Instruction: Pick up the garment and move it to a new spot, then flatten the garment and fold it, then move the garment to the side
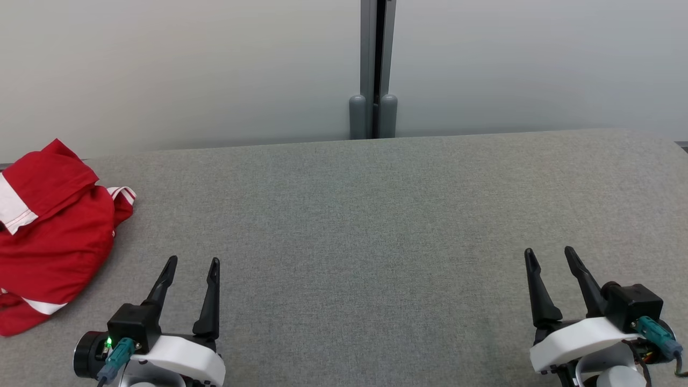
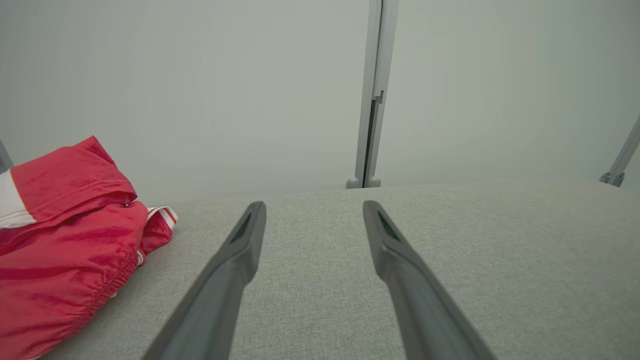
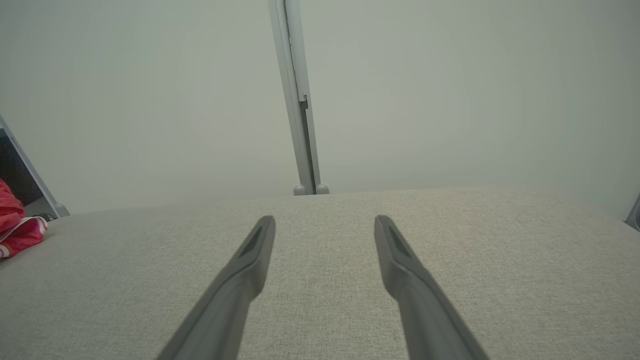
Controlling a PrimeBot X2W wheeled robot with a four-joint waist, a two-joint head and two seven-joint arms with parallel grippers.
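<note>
The garment [image 1: 54, 236] is a crumpled red piece with white stripes, heaped at the far left of the grey table [image 1: 376, 226]. In the left wrist view the garment [image 2: 65, 245] lies left of my fingers, and the right wrist view catches the garment [image 3: 17, 227] at its left edge. My left gripper [image 1: 193, 262] hovers open near the front edge, a short way right of the heap, holding nothing. Far to the right my right gripper [image 1: 548, 252] is open and empty too. The left gripper [image 2: 312, 206] and right gripper [image 3: 325, 220] both point toward the back wall.
A pale wall stands behind the table, with a grey vertical post [image 1: 376, 70] at its middle. The table's back edge runs just in front of it. A slanted frame piece [image 2: 620, 160] shows at the right in the left wrist view.
</note>
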